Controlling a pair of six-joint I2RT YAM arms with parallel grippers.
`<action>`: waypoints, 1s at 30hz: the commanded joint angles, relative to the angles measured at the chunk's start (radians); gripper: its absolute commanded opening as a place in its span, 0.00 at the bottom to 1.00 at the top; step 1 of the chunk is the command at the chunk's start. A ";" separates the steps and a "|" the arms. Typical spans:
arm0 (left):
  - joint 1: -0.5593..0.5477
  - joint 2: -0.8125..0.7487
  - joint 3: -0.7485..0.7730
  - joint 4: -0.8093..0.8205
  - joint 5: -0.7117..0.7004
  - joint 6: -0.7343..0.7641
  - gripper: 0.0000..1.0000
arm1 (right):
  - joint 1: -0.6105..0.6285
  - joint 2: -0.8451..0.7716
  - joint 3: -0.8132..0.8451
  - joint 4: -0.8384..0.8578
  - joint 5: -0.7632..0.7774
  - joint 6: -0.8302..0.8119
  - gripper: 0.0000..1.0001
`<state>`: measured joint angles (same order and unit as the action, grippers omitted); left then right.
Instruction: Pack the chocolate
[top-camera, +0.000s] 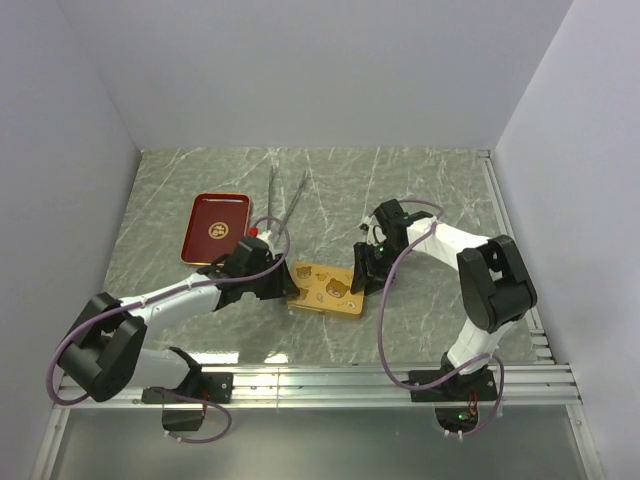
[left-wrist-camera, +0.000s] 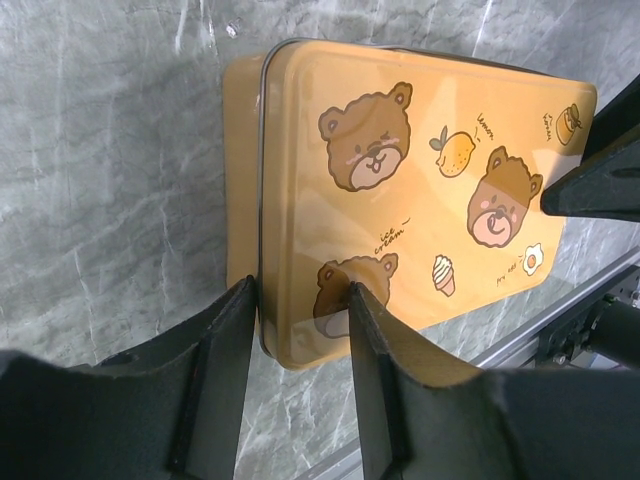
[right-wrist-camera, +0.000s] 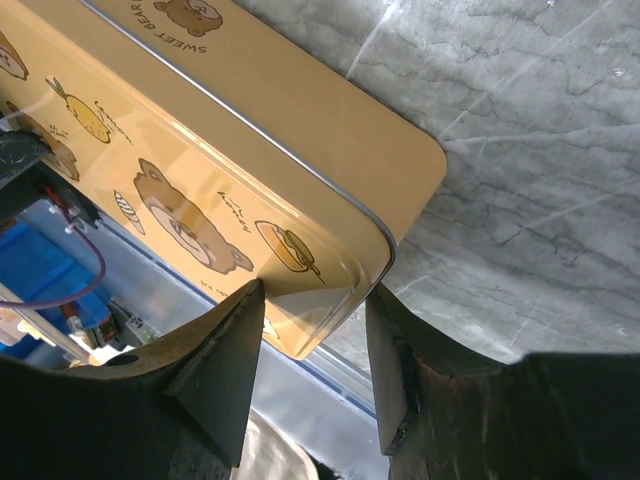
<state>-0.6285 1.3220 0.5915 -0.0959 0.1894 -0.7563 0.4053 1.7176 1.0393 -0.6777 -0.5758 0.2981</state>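
we are seeing left gripper fingers part-open, straddling corner of yellow bear tin; right gripper part-open, straddling opposite corner. firm grip: we cannot tell.

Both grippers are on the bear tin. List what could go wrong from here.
1. The left gripper and right gripper each appear to pinch only a corner of the bear tin. With such narrow holds, the smooth metal may slip or twist.
2. If the arms move unevenly, one corner could pull free and the tin could drop.
3. The tin is set back from the table's near rail, so a slip would likely leave it on the table.
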 joint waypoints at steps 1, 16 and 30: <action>-0.053 0.066 -0.029 -0.139 -0.005 0.014 0.44 | 0.027 0.040 0.027 0.135 0.079 0.010 0.51; -0.031 -0.102 0.185 -0.323 -0.255 0.098 0.84 | 0.023 -0.165 0.071 0.078 0.066 -0.019 0.57; 0.375 -0.152 0.272 -0.295 -0.197 0.190 0.86 | -0.247 -0.257 0.062 0.093 0.157 -0.048 0.59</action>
<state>-0.3149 1.1599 0.7868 -0.4126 -0.0158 -0.6155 0.2344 1.5337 1.0973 -0.6201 -0.4492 0.2626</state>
